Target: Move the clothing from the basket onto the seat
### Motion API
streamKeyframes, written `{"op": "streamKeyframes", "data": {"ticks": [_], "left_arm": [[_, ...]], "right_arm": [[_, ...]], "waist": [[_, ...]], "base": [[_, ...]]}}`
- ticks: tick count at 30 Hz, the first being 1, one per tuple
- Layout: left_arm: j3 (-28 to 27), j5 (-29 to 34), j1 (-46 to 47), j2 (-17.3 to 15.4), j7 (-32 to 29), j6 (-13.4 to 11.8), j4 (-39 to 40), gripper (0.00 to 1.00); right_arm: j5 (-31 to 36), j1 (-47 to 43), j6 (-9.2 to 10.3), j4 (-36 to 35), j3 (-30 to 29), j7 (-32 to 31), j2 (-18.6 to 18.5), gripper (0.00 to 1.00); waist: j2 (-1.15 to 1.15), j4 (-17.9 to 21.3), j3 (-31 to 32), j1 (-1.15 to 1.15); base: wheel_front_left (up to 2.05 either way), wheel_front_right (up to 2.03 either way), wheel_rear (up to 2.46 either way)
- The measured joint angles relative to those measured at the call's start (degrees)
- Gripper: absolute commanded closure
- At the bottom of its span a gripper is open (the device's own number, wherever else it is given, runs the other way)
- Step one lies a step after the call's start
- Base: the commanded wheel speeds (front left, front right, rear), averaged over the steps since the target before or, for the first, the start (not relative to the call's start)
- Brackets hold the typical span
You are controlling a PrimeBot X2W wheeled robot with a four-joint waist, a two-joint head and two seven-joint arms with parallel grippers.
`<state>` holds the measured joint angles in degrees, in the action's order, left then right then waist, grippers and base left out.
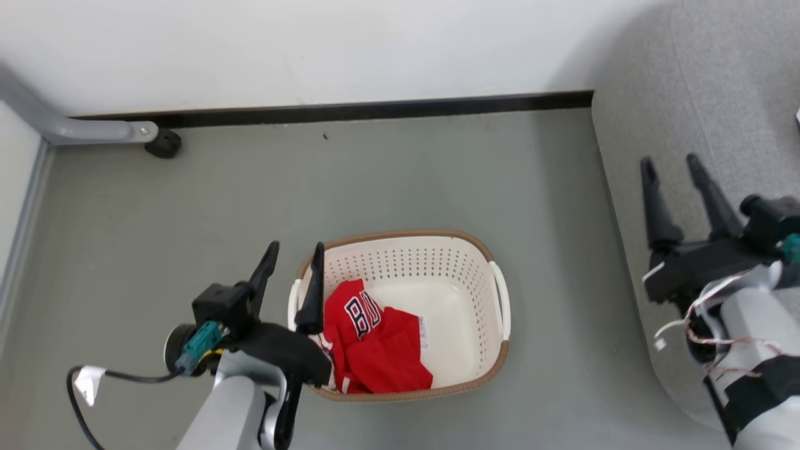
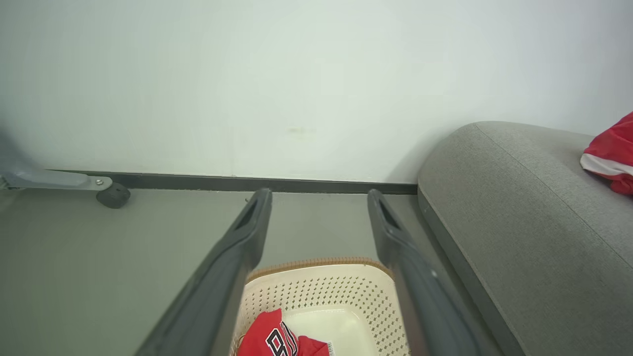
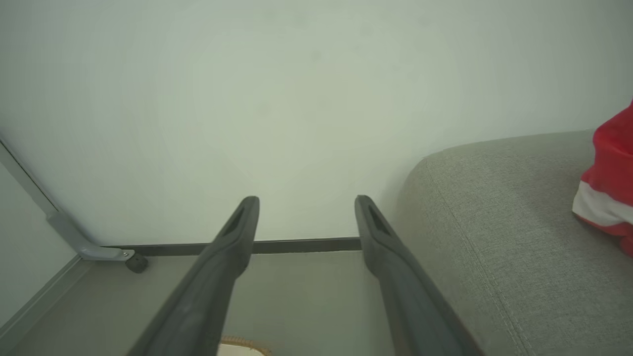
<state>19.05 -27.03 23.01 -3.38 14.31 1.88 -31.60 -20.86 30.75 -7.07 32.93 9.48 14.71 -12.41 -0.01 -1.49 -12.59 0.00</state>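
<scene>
Red jersey [image 1: 372, 347] lay in cream basket [image 1: 400, 236] on floor [image 1: 437, 162]; 2nd red garment [image 2: 610, 153] on grey seat [image 1: 700, 94]; L gripper [image 1: 296, 249] by basket's left rim, R gripper [image 1: 670, 161] above seat edge, both w/ jaws spread, empty.

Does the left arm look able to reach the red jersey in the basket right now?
Probably yes. The left pincer hangs open over the left side of the basket, close to the jersey, which lies uncovered inside; nothing stands between them.
</scene>
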Motion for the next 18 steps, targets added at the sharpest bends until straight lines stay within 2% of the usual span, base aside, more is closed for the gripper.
{"op": "streamKeyframes", "data": {"ticks": [7, 18], "left_arm": [[-2.5, 3.1, -3.6, -0.8, 0.0, -3.0, 1.2, 0.00], [-5.8, 5.6, -9.8, -2.0, 0.0, -4.9, 4.0, 0.00]], "right_arm": [[-0.4, -4.4, -0.01, -0.8, 0.4, 0.0, 1.3, 0.00], [-0.3, -10.9, -0.01, -2.3, 1.8, 0.0, 3.3, 0.00]], "waist": [[0.00, -1.2, 3.3, 0.00], [0.00, -2.0, 7.3, 0.00]], "base": [[0.00, 0.00, 0.00], [0.00, 0.00, 0.00]]}}
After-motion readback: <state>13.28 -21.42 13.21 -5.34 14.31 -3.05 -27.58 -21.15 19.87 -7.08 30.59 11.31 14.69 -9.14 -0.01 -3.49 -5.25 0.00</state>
